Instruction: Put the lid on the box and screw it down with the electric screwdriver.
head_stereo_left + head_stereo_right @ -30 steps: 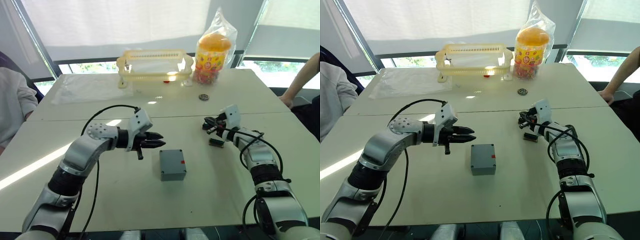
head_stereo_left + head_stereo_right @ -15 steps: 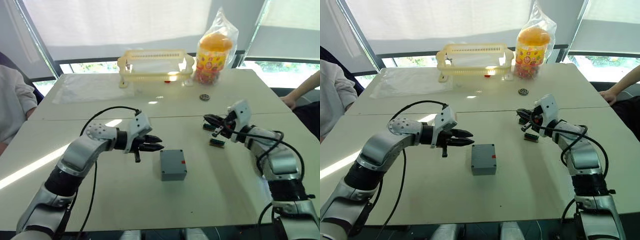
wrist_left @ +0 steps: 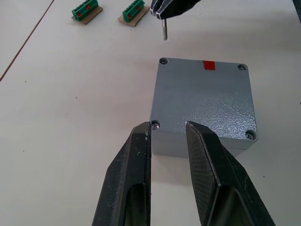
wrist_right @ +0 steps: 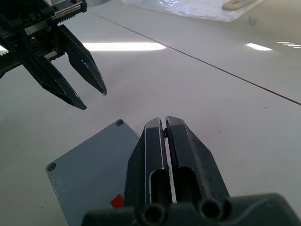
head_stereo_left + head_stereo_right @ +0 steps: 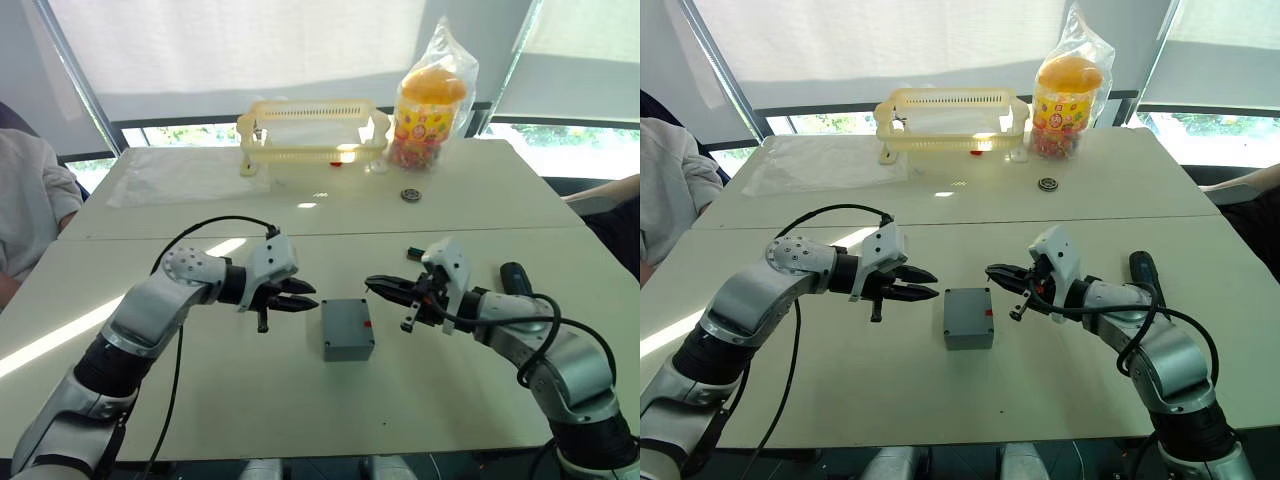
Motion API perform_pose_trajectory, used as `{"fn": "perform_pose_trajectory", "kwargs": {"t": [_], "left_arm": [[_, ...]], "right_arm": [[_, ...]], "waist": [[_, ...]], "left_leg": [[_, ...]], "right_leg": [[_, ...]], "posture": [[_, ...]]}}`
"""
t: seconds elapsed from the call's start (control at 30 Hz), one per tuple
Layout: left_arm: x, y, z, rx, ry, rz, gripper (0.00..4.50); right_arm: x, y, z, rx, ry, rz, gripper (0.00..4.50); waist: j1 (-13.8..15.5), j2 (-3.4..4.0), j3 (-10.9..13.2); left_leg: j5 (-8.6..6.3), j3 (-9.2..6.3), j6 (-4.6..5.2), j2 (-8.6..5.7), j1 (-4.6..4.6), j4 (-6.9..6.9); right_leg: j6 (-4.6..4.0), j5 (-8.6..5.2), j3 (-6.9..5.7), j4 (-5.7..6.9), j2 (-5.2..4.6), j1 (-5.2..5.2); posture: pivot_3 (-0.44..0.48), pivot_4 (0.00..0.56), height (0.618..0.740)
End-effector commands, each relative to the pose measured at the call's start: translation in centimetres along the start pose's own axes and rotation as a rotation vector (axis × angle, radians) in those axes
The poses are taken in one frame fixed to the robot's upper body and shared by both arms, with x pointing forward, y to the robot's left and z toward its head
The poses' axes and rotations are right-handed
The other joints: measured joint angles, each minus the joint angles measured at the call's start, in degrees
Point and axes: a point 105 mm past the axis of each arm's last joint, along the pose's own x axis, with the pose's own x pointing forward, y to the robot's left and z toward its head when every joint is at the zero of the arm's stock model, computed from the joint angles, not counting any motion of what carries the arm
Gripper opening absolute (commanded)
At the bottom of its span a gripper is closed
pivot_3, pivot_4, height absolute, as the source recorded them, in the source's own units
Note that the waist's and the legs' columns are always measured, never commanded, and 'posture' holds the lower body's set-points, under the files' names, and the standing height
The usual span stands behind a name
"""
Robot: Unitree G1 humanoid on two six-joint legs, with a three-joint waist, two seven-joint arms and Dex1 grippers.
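The grey box (image 5: pixel 347 328) stands mid-table with the lid (image 3: pixel 202 99) lying flat on top, a red mark at one edge. My left gripper (image 5: pixel 300 295) hovers just left of the box, open and empty, its fingers (image 3: pixel 141 155) level with a lid corner. My right gripper (image 5: pixel 378 286) hangs just right of the box, shut, tips pointing at the left gripper. A thin metal pin (image 3: pixel 163 30) points down under those tips; I cannot tell whether it is held. The black electric screwdriver (image 5: pixel 513 276) lies on the table beyond my right forearm.
Two green terminal blocks (image 3: pixel 86 10) lie behind the box. A yellow basket (image 5: pixel 312 130), a bagged candy jar (image 5: pixel 428 105), a clear plastic sheet (image 5: pixel 180 175) and a small round part (image 5: pixel 408 194) sit at the back. One person (image 5: pixel 30 215) is at the left, another's arm (image 5: pixel 600 195) at the right.
My right gripper has swung from the green blocks at the back right down to the box's right side. The left gripper stays open beside the box. The person's arm at the right drew back.
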Motion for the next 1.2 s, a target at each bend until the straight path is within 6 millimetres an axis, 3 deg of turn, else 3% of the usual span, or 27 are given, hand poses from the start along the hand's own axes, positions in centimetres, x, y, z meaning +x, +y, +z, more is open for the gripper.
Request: {"fn": "perform_pose_trajectory", "kwargs": {"t": [0.03, 0.57, 1.2], "left_arm": [[-0.2, 0.0, 0.5, 0.033, -0.009, 0.01, 1.13], [-0.2, -0.2, 0.4, 0.023, -0.009, 0.021, 1.13], [0.0, -0.1, 0.4, 0.025, -0.016, 0.022, 1.13]], "right_arm": [[0.2, 0.3, 0.4, -0.045, -0.013, 0.015, 0.05], [0.3, -0.5, -1.4, -0.05, 0.034, 0.01, 0.05], [1.3, 0.2, -1.5, -0.065, 0.036, 0.042, 0.05]], "waist": [[-0.03, 0.0, 0.0], [-0.03, -0.02, 0.01], [-0.04, -0.02, 0.01]], "left_leg": [[0.0, 0.0, 0.0, 0.0, 0.0, 0.0], [0.0, 0.0, 0.0, 0.0, 0.0, 0.0], [0.0, 0.0, 0.0, 0.0, 0.0, 0.0]], "right_leg": [[0.0, 0.0, 0.0, 0.0, 0.0, 0.0], [0.01, 0.0, 0.0, 0.0, 0.0, -0.01], [0.01, 0.0, 0.0, 0.01, 0.0, -0.01]], "posture": [[0.0, 0.15, 0.74], [0.0, 0.15, 0.74], [0.0, 0.15, 0.74]]}}
